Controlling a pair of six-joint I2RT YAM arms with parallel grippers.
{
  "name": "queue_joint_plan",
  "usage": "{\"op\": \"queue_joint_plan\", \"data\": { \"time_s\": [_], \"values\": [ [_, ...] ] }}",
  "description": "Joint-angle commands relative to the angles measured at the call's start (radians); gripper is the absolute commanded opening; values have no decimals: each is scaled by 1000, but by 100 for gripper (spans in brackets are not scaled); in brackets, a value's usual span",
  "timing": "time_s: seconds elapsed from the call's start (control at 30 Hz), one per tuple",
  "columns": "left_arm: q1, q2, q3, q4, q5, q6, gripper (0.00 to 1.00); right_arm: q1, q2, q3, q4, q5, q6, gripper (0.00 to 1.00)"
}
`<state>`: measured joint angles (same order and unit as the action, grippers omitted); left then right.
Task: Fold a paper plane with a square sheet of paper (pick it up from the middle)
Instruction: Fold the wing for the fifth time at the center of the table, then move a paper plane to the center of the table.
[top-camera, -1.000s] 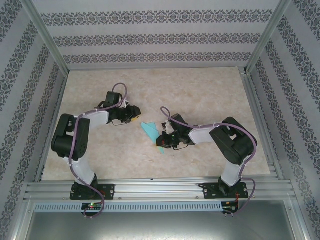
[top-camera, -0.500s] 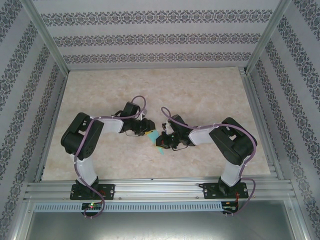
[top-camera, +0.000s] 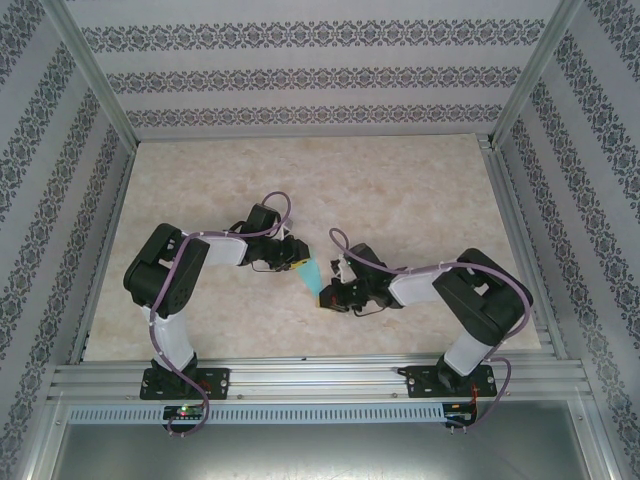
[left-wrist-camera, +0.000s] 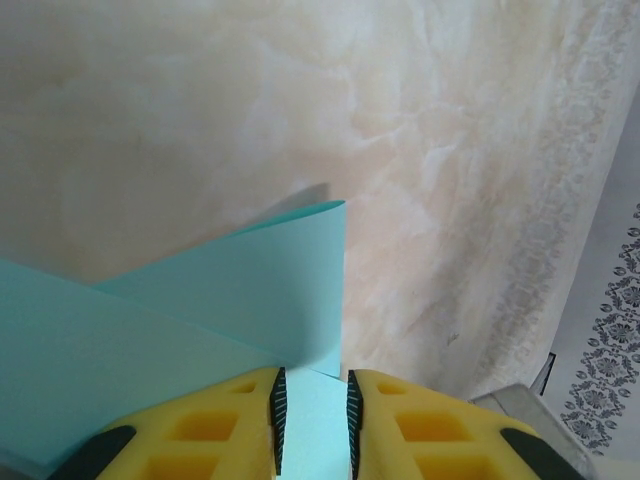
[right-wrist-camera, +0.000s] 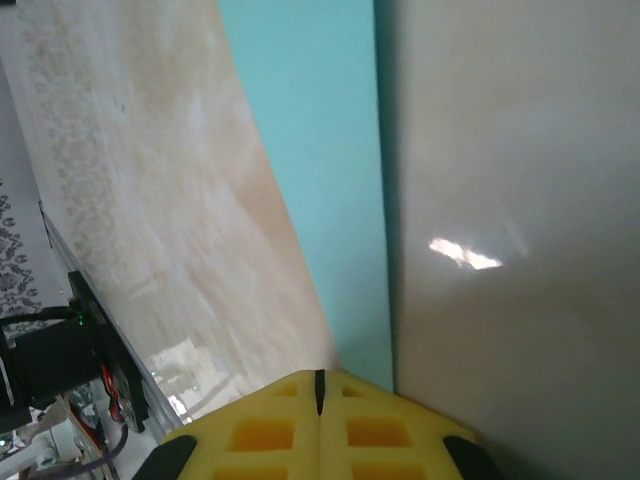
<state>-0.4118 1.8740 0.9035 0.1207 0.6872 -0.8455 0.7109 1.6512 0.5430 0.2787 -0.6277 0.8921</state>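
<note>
Since the paper (top-camera: 311, 272) lay part-folded on the table (top-camera: 400, 180) just below the middle of the top view, between both arms, the crease probably needed a steady hold. The left gripper (left-wrist-camera: 312, 385) stood narrowly apart with paper in the gap. It should pinch squarely beside the curling flap. The right gripper (right-wrist-camera: 319, 378) was shut at the paper's lower tip, whether on it I cannot tell, and should anchor that end.
</note>
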Motion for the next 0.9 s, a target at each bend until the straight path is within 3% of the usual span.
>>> {"op": "queue_joint_plan", "data": {
  "time_s": [0.0, 0.13, 0.3, 0.5, 0.57, 0.67, 0.87],
  "values": [
    [18, 53, -1, -45, -88, 33, 28, 10, -34, -71, -114, -1, -5, 0],
    [12, 6, 18, -65, -69, 55, 34, -17, -149, -58, -144, 29, -17, 2],
    [-21, -118, 131, -296, -156, 146, 46, -71, -291, 3, -348, 247, -104, 13],
    [-89, -241, 263, -724, -542, 145, 62, -146, -363, 33, -392, 391, -136, 30],
    [-137, -244, 304, -824, -635, 122, 72, -155, -363, 43, -382, 410, -145, 39],
    [-217, -193, 391, -939, -707, 94, 74, -166, -341, 60, -351, 413, -147, 46],
    [-278, -50, 499, -1030, -758, 28, 79, -170, -260, 81, -247, 352, -118, 48]
  ]
}}
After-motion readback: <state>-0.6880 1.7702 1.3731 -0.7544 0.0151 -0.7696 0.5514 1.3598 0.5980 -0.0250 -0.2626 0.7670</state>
